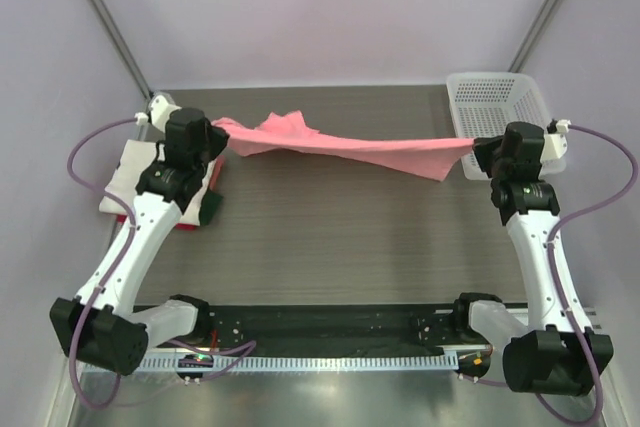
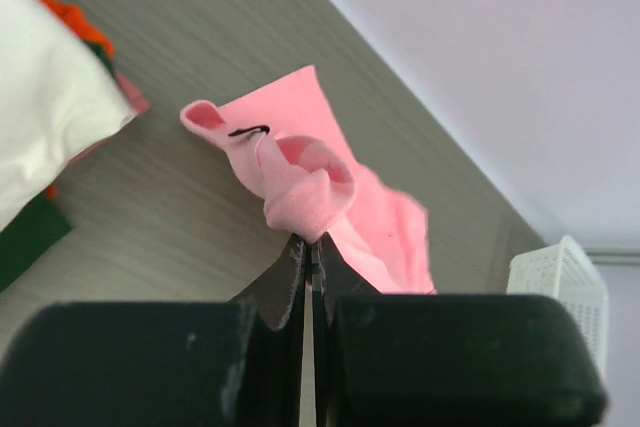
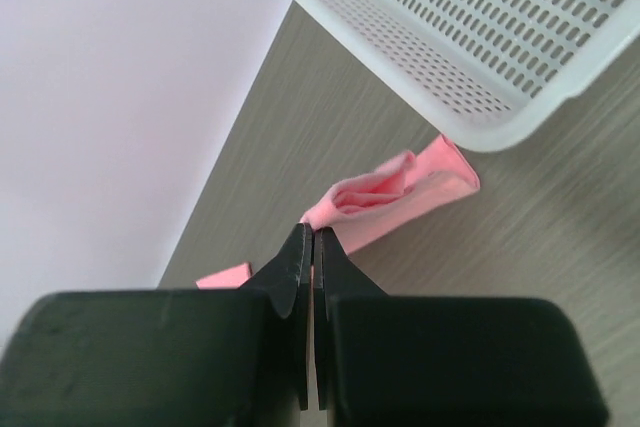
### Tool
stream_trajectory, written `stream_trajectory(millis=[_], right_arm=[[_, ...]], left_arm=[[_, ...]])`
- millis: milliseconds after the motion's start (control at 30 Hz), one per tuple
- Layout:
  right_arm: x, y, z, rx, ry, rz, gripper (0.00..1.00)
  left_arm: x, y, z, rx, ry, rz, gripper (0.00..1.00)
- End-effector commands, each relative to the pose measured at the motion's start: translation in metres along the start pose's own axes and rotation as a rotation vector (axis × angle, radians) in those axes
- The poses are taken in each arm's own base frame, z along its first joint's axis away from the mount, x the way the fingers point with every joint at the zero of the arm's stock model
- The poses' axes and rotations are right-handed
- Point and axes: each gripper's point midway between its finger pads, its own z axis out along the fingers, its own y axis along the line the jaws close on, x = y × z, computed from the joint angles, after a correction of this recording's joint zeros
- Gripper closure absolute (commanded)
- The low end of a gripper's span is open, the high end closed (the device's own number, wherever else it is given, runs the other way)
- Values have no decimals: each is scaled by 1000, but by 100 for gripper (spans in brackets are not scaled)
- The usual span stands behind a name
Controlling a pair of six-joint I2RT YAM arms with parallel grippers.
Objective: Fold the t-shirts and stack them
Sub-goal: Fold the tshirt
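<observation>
The salmon-pink t-shirt (image 1: pixel 340 145) hangs stretched above the table between both grippers. My left gripper (image 1: pixel 216 133) is shut on its left end; the bunched cloth (image 2: pixel 305 187) sticks out past the tips. My right gripper (image 1: pixel 478 152) is shut on its right end, where a rolled fold (image 3: pixel 400 192) shows beyond the fingers. A folded white t-shirt (image 1: pixel 130 175) lies at the left on top of a red one (image 1: pixel 192 217); the white one also shows in the left wrist view (image 2: pixel 45 122).
A white plastic mesh basket (image 1: pixel 497 99) stands at the back right, just behind my right gripper; its rim (image 3: pixel 440 122) is close in the right wrist view. A dark green cloth (image 1: pixel 212 207) lies beside the folded stack. The table (image 1: pixel 330 237) is grey wood grain.
</observation>
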Motion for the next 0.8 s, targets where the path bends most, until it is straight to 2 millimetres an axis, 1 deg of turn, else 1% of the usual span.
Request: stream_trajectory(millis=[0,33,67,100,133,167,200,233,267,300,333,367,400,433,467,500,533,567,600,633,667,700,733,767], right_arm=[[-2,2,-27,-24,30,-62,99],[-4,3,-35,-26,37,-76,99],[-15,16,-51,-73,13,-93,99],[-20,21,-60,-89,5,-101,99],[-23,23,-69,-94,3,-109,99],[-35,36,-86,-142,-25,-115,99],[-40,41,-95,-157,-34,-117,99],[-43,44,-104,-167,-36,-119,99],[-52,56,-118,-205,-53,-117,99],[-57,64,-125,-231,-65,-114,99],[-60,68,-130,-238,-66,-114,99],[-69,81,-142,-276,-83,-108,99],[-68,87,-140,-283,-63,-110,99],[-69,91,-141,-291,-56,-113,99],[-73,100,-143,-307,-56,-109,99],[-68,102,-132,-293,-25,-106,99],[-66,107,-124,-297,-12,-104,99],[-64,109,-116,-291,2,-102,99],[-61,111,-108,-288,16,-99,99],[-55,114,-87,-270,42,-93,99],[-49,118,-79,-285,75,-88,99],[-45,120,-68,-280,91,-80,99],[-44,128,-61,-302,101,-61,99],[-40,132,-42,-290,119,-56,99]], left_arm=[[-6,13,-32,13,7,58,100],[-10,10,-40,27,5,66,100],[-17,6,-48,40,-2,72,100],[-27,1,-62,50,-6,93,100],[-34,-2,-71,59,-11,97,100],[-37,-6,-78,75,-6,100,100],[-48,-14,-93,103,-17,102,100],[-52,-17,-100,111,-18,101,100],[-64,-24,-113,138,-37,98,100],[-69,-28,-118,148,-46,94,100],[-77,-32,-125,161,-66,92,100],[-89,-38,-134,173,-89,86,100],[-94,-43,-137,178,-99,88,100],[-95,-46,-130,163,-94,110,100],[-99,-49,-129,160,-98,116,100],[-108,-57,-133,168,-114,115,100],[-103,-60,-117,148,-94,131,100],[-109,-68,-115,160,-104,129,100],[-105,-72,-105,158,-87,133,100],[-103,-75,-95,158,-76,134,100],[-102,-77,-70,143,-69,122,100],[-102,-78,-57,139,-57,111,100],[-99,-83,-45,161,-24,95,100],[-104,-83,-16,145,-23,69,100]])
